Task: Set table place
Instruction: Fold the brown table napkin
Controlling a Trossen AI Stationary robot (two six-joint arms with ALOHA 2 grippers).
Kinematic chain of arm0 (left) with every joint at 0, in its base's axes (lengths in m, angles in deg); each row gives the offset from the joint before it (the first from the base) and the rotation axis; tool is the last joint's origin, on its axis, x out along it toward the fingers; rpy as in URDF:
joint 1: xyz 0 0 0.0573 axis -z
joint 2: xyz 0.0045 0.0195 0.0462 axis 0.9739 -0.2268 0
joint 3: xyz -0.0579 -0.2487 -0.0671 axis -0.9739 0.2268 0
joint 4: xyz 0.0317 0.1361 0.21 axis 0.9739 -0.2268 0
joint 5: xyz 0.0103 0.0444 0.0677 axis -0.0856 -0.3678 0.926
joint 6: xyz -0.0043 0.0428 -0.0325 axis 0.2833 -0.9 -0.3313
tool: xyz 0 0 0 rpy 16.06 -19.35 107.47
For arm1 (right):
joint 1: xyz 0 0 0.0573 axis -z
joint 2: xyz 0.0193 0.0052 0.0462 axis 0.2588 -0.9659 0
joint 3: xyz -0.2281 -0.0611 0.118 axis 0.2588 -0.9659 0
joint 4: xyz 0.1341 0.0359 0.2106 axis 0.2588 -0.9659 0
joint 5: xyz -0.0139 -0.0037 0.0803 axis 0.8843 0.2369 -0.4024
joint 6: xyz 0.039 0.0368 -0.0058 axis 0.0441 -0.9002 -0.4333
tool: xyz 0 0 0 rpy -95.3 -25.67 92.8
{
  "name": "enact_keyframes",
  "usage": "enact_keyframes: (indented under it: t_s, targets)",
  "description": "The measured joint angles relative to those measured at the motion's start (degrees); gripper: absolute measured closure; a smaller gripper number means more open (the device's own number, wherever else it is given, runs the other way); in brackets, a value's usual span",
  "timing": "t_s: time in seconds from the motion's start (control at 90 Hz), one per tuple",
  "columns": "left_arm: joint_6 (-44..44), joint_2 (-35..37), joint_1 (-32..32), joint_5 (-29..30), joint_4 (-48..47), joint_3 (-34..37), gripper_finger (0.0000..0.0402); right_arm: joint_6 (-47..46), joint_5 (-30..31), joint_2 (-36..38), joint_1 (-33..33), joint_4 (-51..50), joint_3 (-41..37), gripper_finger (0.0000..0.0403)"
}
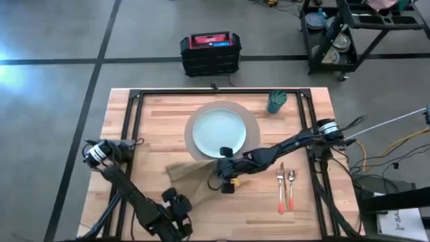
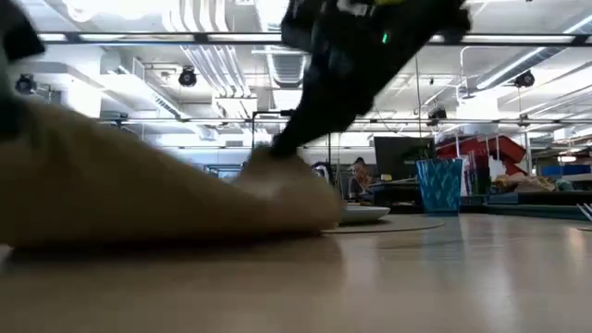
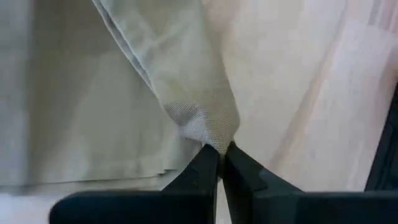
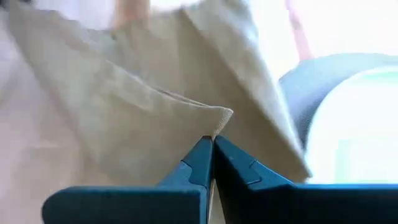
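Note:
The brown napkin [image 1: 191,176] lies on the table [image 1: 154,121] just near-left of the round tan mat [image 1: 251,121], which carries the pale plate [image 1: 216,132]. My left gripper [image 1: 176,200] is shut on the napkin's near corner. My right gripper [image 1: 223,176] is shut on its right corner, next to the mat. The teal cup [image 1: 277,101] stands at the far right. The orange-handled fork [image 1: 281,188] and spoon [image 1: 291,187] lie side by side at the near right. My left gripper pinches a corner of the napkin [image 3: 208,134] between its two fingertips. The cloth spreads away from the fingers over the table, and folded edges of more than one layer show beside the corner. My right gripper pinches another corner of the napkin [image 4: 219,121] between its fingertips, coming slanting down from the table's right. That corner [image 2: 277,165] is raised a little, and the rest of the cloth lies on the table.
A black rail frame [image 1: 134,134] runs around the tabletop. Beyond the far edge a black and red case [image 1: 209,52] stands on the floor, and a black cart [image 1: 349,33] stands at the far right. Bare wood shows at the table's far left.

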Motion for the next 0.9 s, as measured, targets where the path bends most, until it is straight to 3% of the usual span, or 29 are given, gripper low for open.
enact_keyframes:
  t_s: [0.256, 0.467, 0.9]
  targets:
    - [-0.6, 2.8, -0.2, 2.3, -21.5, -10.3, 0.0402, 1.9, 9.2, 10.7, -4.4, -3.2, 1.1, 0.0403]
    - [-1.5, 3.7, -0.3, 6.5, -38.1, -22.3, 0.0401, 5.4, 19.6, 12.5, -8.1, -11.7, 7.6, 0.0403]
    - [-21.0, 5.2, -1.0, 13.5, -38.1, -39.5, 0.0401, 12.2, 29.6, 12.7, -10.4, -22.9, 21.6, 0.0403]
